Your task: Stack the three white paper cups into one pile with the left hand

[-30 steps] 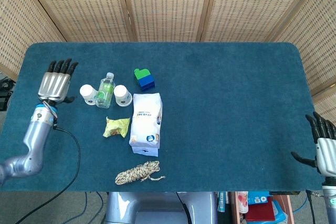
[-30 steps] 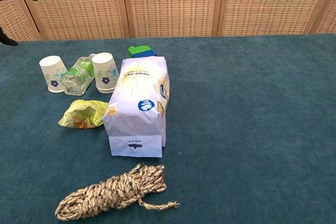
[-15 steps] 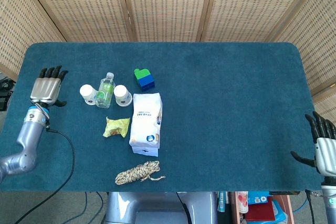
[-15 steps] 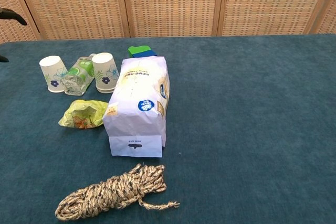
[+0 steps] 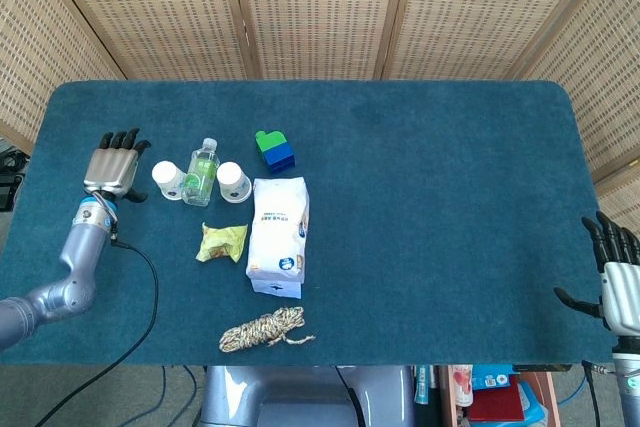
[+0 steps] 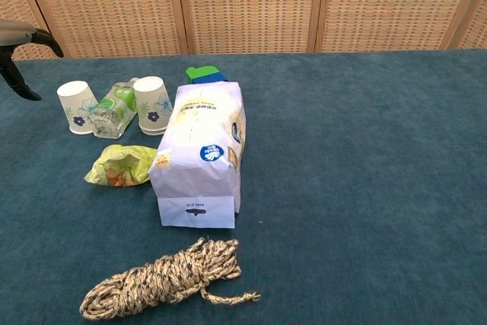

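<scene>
Two white paper cups with blue flower prints stand on the blue table, one (image 5: 168,180) (image 6: 78,106) left of a lying clear bottle (image 5: 202,172) (image 6: 114,108) and one (image 5: 234,182) (image 6: 153,104) right of it. My left hand (image 5: 115,162) (image 6: 19,55) hovers just left of the left cup, fingers apart, holding nothing and not touching it. My right hand (image 5: 620,287) hovers open at the table's near right corner, far from the cups.
A green-and-blue block (image 5: 274,149) sits behind a white bag (image 5: 278,237) (image 6: 199,154). A yellow-green wrapper (image 5: 222,242) (image 6: 122,165) lies in front of the cups. A coil of rope (image 5: 262,329) (image 6: 163,279) lies near the front edge.
My left hand swung out to the left, then came back right and now sits closer to the left cup. Cups and right hand have not moved.
</scene>
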Available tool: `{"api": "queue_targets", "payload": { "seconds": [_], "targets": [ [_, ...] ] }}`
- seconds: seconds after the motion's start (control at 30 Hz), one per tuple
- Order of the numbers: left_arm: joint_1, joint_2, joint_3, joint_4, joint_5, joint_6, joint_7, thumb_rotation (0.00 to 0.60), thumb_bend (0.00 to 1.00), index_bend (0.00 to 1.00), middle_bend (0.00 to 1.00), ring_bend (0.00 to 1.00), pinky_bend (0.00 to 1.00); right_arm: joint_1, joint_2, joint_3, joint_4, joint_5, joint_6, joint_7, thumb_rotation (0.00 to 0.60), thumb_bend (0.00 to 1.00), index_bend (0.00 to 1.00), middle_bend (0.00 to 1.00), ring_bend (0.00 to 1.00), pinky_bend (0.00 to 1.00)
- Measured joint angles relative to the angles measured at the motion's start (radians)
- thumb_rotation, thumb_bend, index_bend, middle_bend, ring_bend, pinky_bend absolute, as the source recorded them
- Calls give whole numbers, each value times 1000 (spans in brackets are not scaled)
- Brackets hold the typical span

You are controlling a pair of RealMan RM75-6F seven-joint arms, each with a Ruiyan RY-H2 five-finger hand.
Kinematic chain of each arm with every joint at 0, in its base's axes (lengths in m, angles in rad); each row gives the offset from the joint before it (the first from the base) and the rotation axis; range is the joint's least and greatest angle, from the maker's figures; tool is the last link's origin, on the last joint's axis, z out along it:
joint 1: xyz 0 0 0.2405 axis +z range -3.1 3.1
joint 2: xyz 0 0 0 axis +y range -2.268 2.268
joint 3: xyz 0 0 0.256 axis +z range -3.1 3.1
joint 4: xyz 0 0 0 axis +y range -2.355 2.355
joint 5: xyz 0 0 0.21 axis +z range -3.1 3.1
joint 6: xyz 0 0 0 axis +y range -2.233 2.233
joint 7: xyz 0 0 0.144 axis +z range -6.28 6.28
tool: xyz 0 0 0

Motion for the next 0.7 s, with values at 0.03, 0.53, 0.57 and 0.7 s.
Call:
{"api": "queue_targets", "payload": {
  "seconds": [0.03, 0.53, 0.57, 0.7],
  "targets": [
    [-5, -7, -1, 10, -9, -6, 5, 600, 220, 174, 0, 0, 0, 0, 0, 0, 1, 1, -1, 1, 600, 0, 0, 0, 0, 0],
    [-72, -118, -11, 163, -87, -76, 57, 600, 220, 300, 0, 0, 0, 6, -4, 4, 19, 16, -19, 12, 600, 0, 0, 0, 0, 0],
    [-74, -123, -11, 169, -88, -78, 59, 600, 220, 321, 0, 0, 0, 5, -5, 4, 19, 16, -19, 12, 600, 0, 0, 0, 0, 0],
    [-76, -146, -9, 190, -84, -75, 61, 600, 220, 458, 0, 0, 0, 5, -5, 5, 20, 18, -18, 14, 600, 0, 0, 0, 0, 0]
  ]
}}
